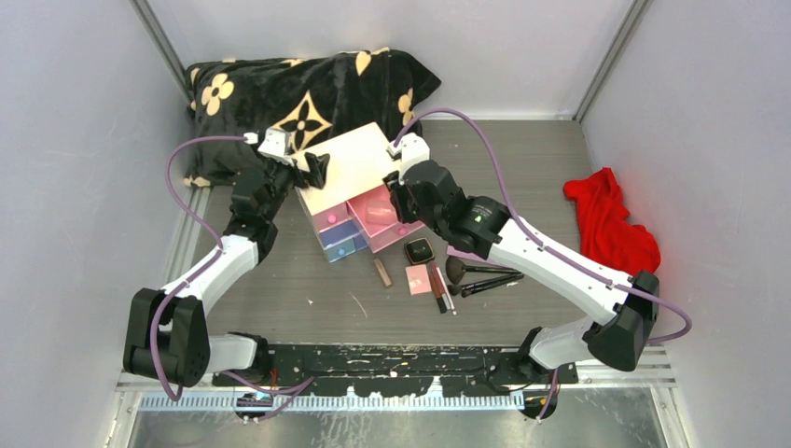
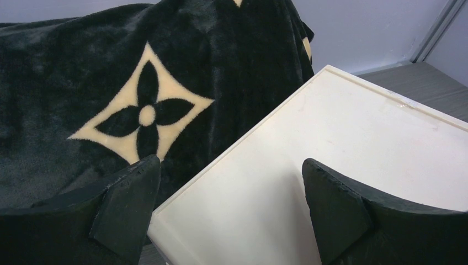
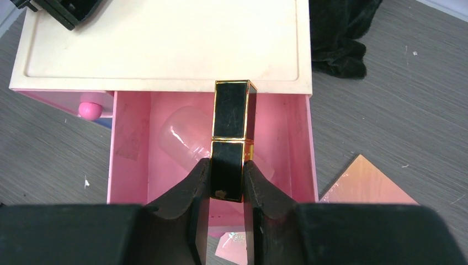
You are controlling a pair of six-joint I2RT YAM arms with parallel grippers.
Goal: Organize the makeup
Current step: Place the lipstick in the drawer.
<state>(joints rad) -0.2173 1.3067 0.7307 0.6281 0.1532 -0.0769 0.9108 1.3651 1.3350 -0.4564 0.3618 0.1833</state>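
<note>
My right gripper is shut on a black, gold-edged lipstick tube, holding it over the open pink drawer of the white chest. A small clear jar lies inside that drawer. My left gripper hangs open and empty over the chest's top. On the table in front of the chest lie a black compact, a flat pink palette, two black-handled brushes and slim tubes.
A black blanket with cream flowers is bunched behind the chest. A red cloth lies at the right. Shut pink and blue drawers sit left of the open one. Grey walls close in both sides.
</note>
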